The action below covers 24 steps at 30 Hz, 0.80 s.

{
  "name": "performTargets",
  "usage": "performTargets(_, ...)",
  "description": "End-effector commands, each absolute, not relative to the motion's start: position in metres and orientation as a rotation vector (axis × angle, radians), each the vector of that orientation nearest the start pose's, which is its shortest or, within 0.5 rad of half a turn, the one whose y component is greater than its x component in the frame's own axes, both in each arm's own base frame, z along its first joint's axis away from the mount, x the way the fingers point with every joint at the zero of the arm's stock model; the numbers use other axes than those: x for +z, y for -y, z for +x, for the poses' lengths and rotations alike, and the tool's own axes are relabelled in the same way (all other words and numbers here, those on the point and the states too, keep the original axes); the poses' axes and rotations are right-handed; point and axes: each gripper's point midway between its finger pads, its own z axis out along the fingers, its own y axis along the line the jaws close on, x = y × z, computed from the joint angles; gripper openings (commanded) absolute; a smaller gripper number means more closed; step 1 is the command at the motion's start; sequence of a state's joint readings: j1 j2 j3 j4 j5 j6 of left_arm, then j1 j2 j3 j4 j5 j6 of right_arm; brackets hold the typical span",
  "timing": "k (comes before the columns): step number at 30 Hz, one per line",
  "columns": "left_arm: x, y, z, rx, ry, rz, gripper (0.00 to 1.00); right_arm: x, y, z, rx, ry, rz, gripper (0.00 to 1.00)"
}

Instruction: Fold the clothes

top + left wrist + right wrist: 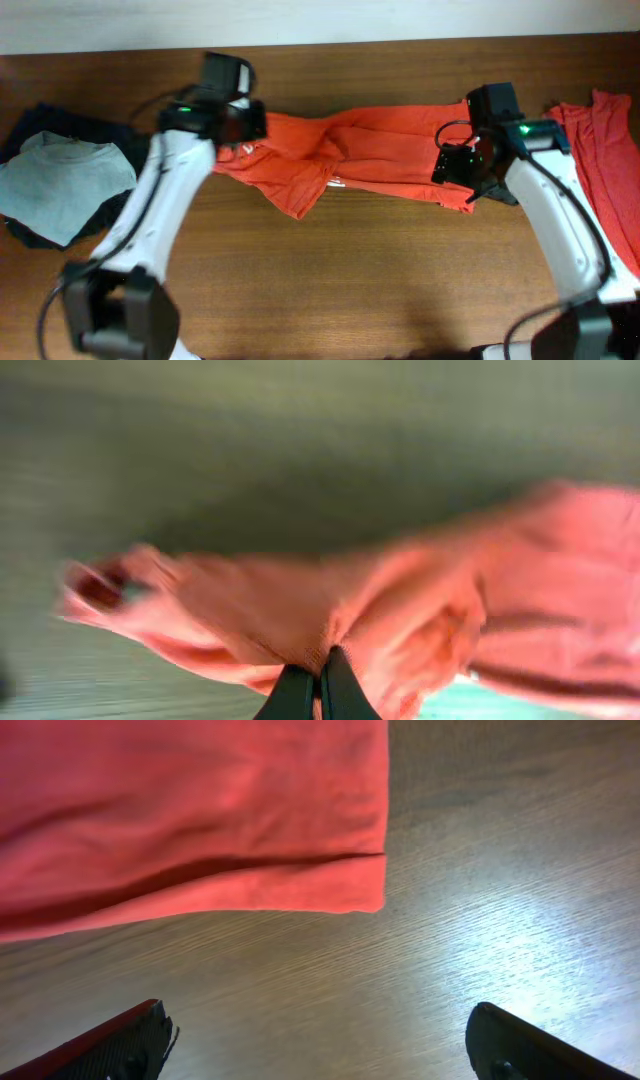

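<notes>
On the wooden table [330, 270] my left gripper [318, 678] pinches the orange-red T-shirt [380, 145]. My right gripper [318, 1025] gapes wide, holding nothing; the white tag [336, 183] is too small to read.

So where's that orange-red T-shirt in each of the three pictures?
Overhead: the T-shirt lies stretched across the middle of the table.
Left wrist: blurred, lower centre and right, pinched in the left claw.
Right wrist: upper left, above the open right claw.
Shared landmark: the brown wood-grain table.
</notes>
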<state>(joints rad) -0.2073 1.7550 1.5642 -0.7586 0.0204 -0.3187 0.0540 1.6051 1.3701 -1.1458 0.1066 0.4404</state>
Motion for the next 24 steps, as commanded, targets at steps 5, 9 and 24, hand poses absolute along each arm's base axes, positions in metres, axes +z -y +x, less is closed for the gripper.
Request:
performTargets(5,0.243,0.039,0.479,-0.181,-2.308,-0.280,0.00,0.098,-0.001,0.352,-0.031,-2.953,0.388,0.99)
performTargets(9,0.268,0.041,0.502,-0.174,-2.171,-0.200,0.00,0.081,-0.004,0.358,-0.016,-2.982,0.331,0.99)
performTargets(24,0.146,0.001,0.578,-0.091,-2.197,-0.386,0.81,0.065,-0.022,0.361,0.134,-3.026,0.280,0.99)
